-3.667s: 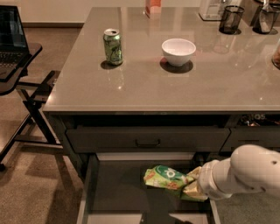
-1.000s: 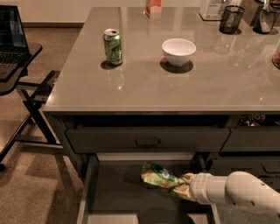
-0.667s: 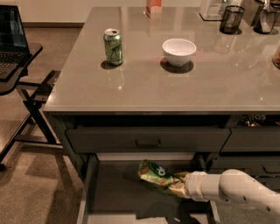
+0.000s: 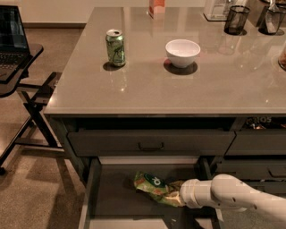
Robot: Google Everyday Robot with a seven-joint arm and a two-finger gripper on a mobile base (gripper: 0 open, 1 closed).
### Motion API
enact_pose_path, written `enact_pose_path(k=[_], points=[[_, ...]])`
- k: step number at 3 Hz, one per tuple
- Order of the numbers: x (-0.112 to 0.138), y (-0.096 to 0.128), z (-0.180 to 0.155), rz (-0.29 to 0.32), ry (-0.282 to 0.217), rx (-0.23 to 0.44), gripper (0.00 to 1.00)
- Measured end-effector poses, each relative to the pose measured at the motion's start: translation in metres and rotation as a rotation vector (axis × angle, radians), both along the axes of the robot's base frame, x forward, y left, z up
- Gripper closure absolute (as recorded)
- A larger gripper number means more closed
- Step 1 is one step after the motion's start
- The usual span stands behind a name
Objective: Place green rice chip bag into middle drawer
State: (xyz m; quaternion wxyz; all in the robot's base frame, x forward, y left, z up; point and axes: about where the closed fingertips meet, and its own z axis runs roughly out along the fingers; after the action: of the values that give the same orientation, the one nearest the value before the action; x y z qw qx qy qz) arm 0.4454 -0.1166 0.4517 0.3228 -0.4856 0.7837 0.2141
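- Sitting at the far left is one open black laptop [image 4: 10,38] on a black folding stand [image 4: 31,91], apart from the wide grey-topped counter [image 4: 147,89].
- On that counter stand one green soda can [image 4: 115,47], upright, and to its right one round white bowl [image 4: 182,52]; the two are well apart.
- Along the counter's far edge are one orange carton [image 4: 156,5], cut off by the top of the view, and two dark mesh cups [image 4: 235,20], side by side at the right.
- Under the countertop, one closed dark-grey drawer front with a small handle [image 4: 151,144] runs wide across.
- Below it, one wide, shallow dark-grey middle drawer [image 4: 111,201] is pulled out, its flat bottom bare on the left.
- One crinkly bright-green rice chip bag [image 4: 154,184] with white lettering is inside this drawer, in its right half.
- Its long axis runs diagonally: the left end points up and left toward the drawer's back, the right end down and right toward the arm. The printed face is turned upward.
- Whether the bag lies flat on the drawer bottom or is held just above it cannot be told.
- One white, rounded robot arm [image 4: 232,194] comes in from the lower right, nearly level and low, reaching leftward over the drawer's right rim.
- The gripper [image 4: 177,197] is at the arm's left tip, right against the bag's right end and mostly hidden by the bag and the white wrist; it is clenched on the bag.
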Motion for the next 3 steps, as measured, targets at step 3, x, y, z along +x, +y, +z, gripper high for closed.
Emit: enact_pose_path(k=[3], points=[[0.005,0.008,-0.043,-0.009,0.069,-0.064,1.0]])
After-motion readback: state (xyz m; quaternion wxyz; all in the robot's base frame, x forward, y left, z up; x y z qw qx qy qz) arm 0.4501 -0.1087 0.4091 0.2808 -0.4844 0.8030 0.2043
